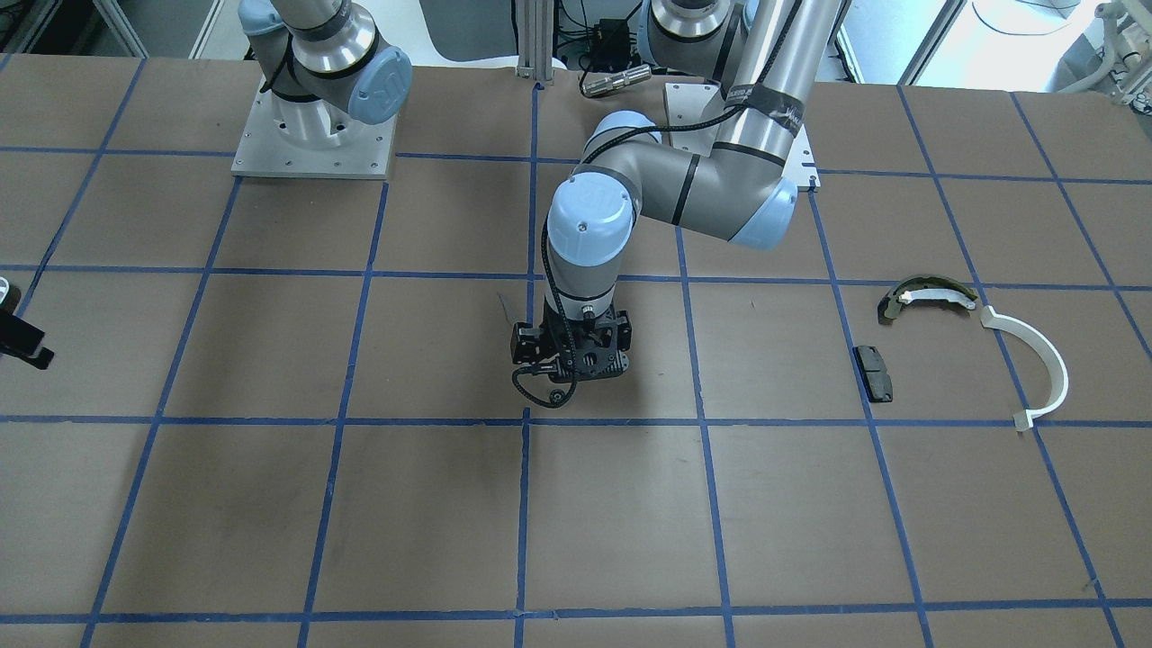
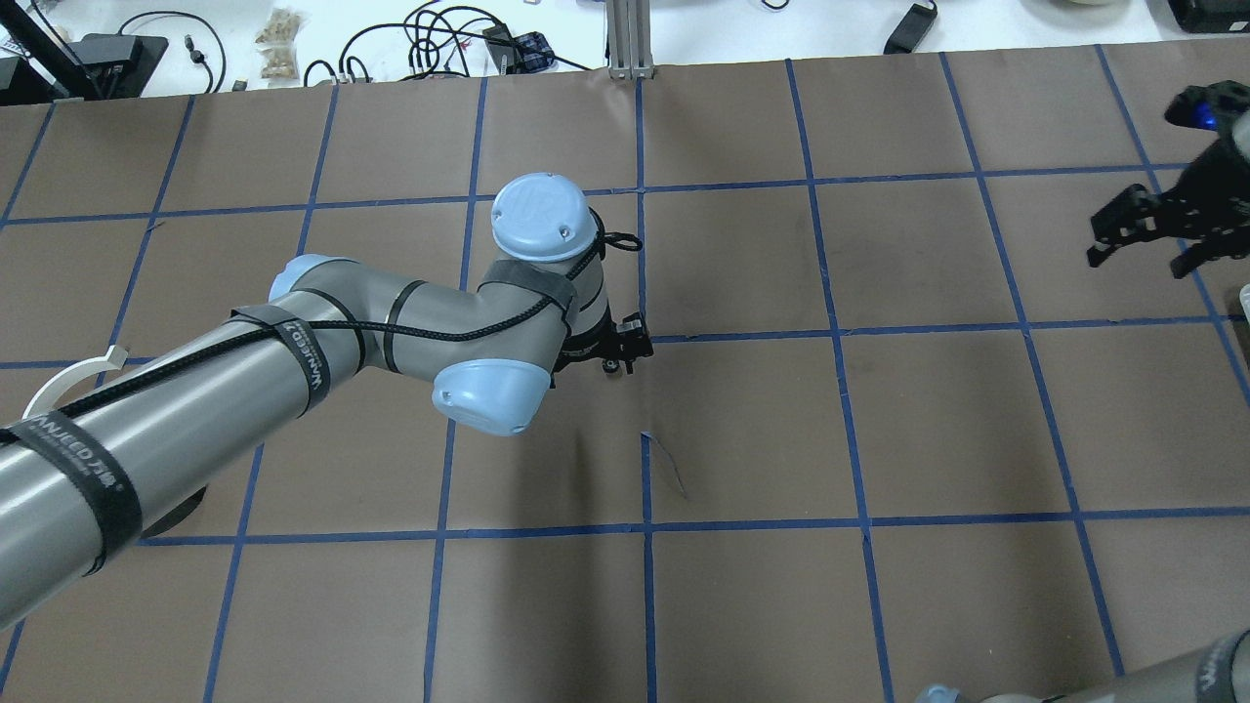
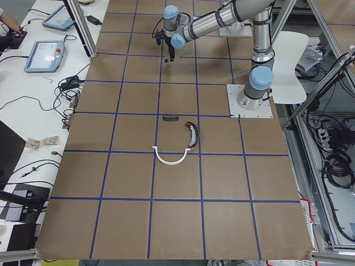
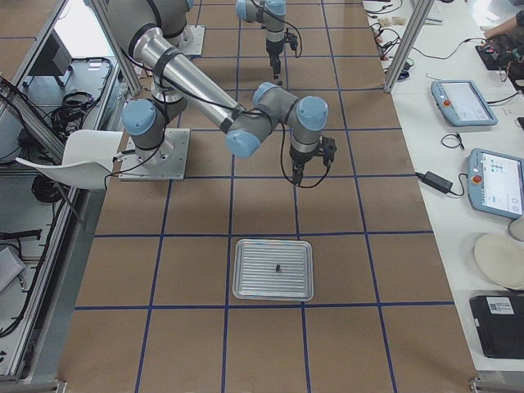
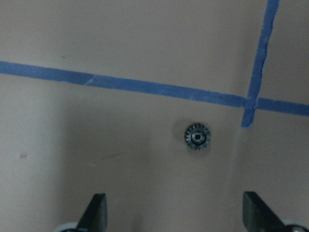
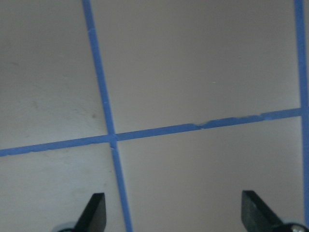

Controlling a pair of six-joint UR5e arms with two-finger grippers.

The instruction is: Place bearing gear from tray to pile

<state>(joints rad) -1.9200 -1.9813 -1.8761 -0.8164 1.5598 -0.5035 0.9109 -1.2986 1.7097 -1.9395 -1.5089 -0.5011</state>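
A small dark toothed bearing gear [image 5: 197, 137] lies flat on the brown table beside a blue tape cross. My left gripper [image 5: 175, 212] hangs open over it, near the table's middle [image 1: 571, 364], with both fingertips apart from the gear. The pile lies on my left side: an olive-and-white brake shoe [image 1: 927, 295], a white half-ring arc [image 1: 1044, 369] and a black pad [image 1: 874, 373]. The metal tray [image 4: 246, 282] sits on my right and holds one small dark part [image 4: 279, 268]. My right gripper [image 2: 1138, 259] is open and empty over bare table [image 6: 174, 212].
Blue tape lines grid the brown table. My left arm's elbow [image 2: 488, 391] is bent well above the table. The two arm bases [image 1: 315, 135] stand at the table's robot side. Tablets and cables [image 4: 467, 102] lie on a side bench.
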